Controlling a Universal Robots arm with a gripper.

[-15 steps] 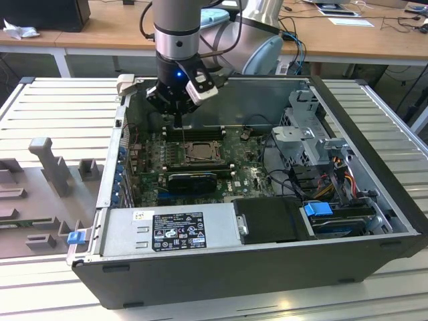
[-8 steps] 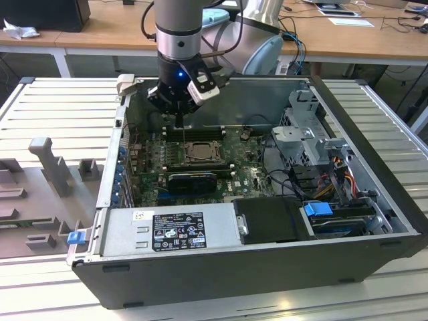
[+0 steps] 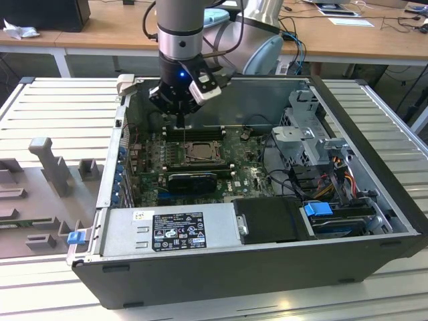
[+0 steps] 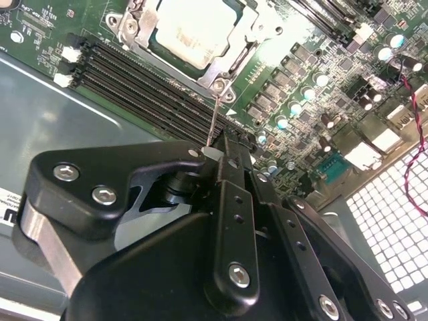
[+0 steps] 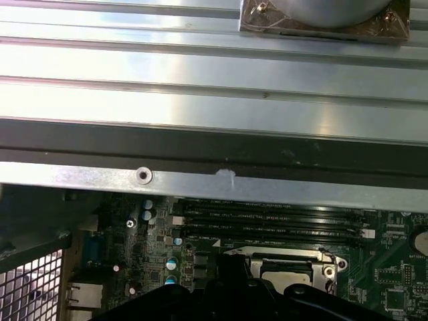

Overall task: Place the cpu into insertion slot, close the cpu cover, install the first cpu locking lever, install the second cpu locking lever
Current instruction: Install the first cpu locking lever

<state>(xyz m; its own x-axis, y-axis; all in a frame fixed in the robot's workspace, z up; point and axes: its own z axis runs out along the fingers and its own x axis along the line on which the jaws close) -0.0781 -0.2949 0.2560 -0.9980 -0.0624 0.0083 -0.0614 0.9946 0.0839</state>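
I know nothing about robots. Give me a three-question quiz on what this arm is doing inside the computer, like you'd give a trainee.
1. True or false: the cpu lies outside the computer case.
2. In the second wrist view, what runs from beside the cpu up to the tool? A) thin metal lever B) blue cable C) screwdriver
3. Fill in: the board around the cpu is ___.
Key: 1 false; 2 A; 3 green.
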